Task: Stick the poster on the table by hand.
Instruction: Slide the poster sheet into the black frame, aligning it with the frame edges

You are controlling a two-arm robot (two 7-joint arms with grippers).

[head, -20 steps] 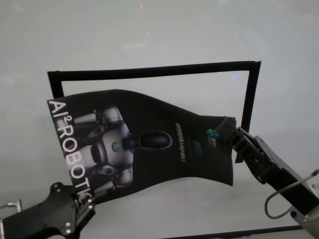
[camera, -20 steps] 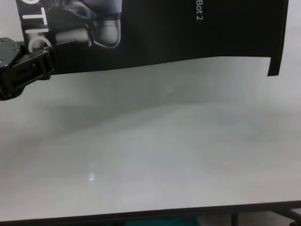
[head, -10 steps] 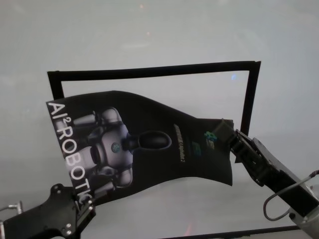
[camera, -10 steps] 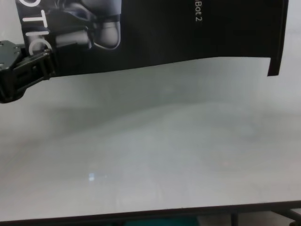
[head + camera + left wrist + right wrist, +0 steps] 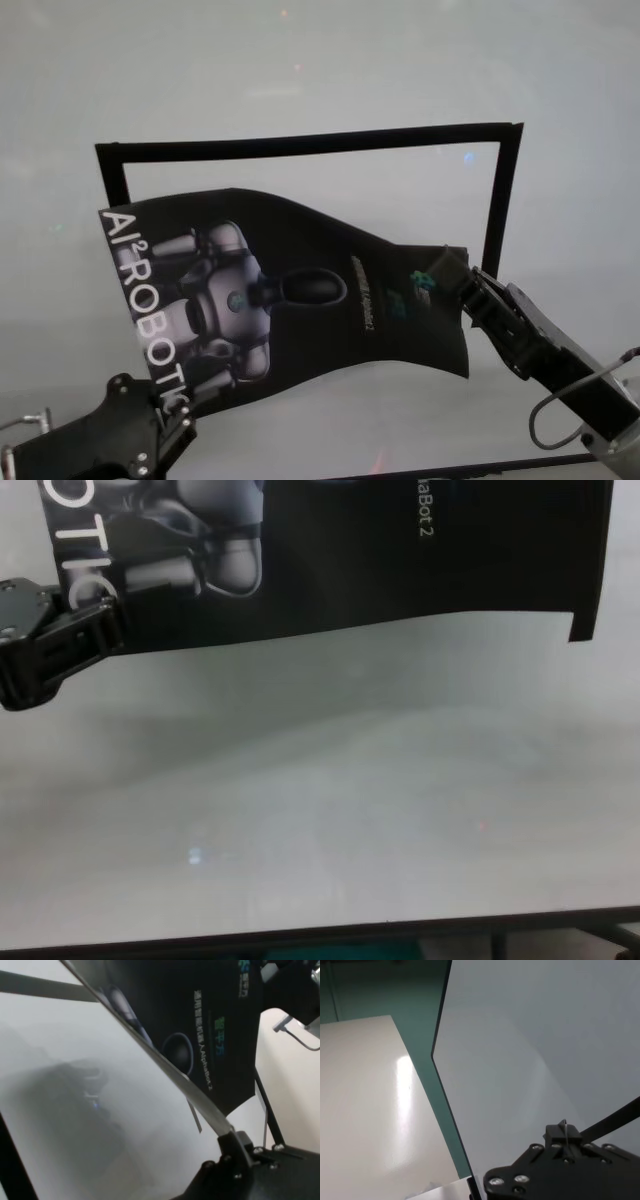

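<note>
The poster (image 5: 300, 290), black with a grey robot figure and white letters, hangs wavy above the white table (image 5: 300, 70). My left gripper (image 5: 176, 405) is shut on its near left corner, below the letters. It also shows in the chest view (image 5: 100, 620) under the poster (image 5: 380, 550). My right gripper (image 5: 452, 268) is shut on the poster's right edge. In the left wrist view the poster (image 5: 200, 1020) runs edge-on out of the left gripper (image 5: 231, 1136). The right wrist view shows the right gripper (image 5: 565, 1135) over the table (image 5: 530, 1050).
Narrow black tape strips (image 5: 310, 143) mark a frame on the table behind and around the poster, with a left strip (image 5: 110, 170) and a right strip (image 5: 495, 190). The table's dark near edge (image 5: 320, 942) runs along the bottom of the chest view.
The poster and my left gripper have shifted slightly right and nearer. My right gripper has sunk a little with the poster's right edge. Both grips are unchanged.
</note>
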